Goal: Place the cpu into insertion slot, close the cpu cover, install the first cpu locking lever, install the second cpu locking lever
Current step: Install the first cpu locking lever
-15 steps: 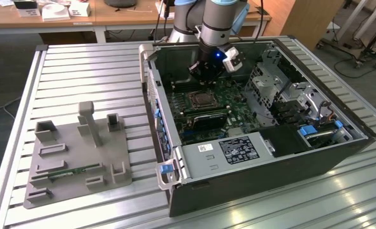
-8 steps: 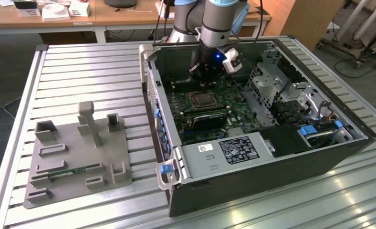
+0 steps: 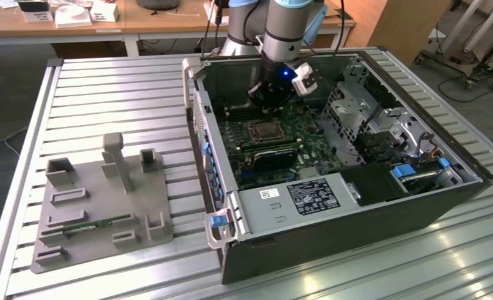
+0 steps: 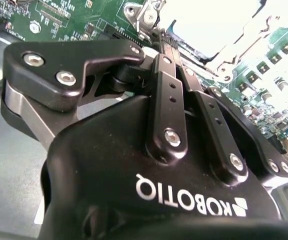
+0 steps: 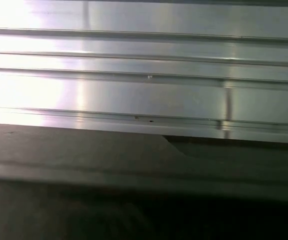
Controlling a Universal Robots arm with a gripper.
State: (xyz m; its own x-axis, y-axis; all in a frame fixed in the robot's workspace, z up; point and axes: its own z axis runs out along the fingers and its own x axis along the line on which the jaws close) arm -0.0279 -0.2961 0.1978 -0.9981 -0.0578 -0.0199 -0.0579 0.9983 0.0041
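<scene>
Setting: ribbed metal table [image 3: 104, 87] carries an open computer case [image 3: 338, 250], centre to right of the exterior view, with a grey fixture block [image 3: 96, 212] at lower left.
Gripper: gripper [image 3: 271, 103] hangs inside the case at upper centre, just above and behind the socket; in the second wrist view its fingers [image 4: 171, 55] are drawn together with nothing visible between them.
Insertion slot: insertion slot [image 3: 266, 130] sits mid-board, its silvery frame around a darker centre.
Cpu cover: cpu cover [image 4: 224, 30] looks to lie flat over the socket (glare washes out detail).
Progress: chip seems already seated and covered; whether either locking lever is latched cannot be told.
</scene>
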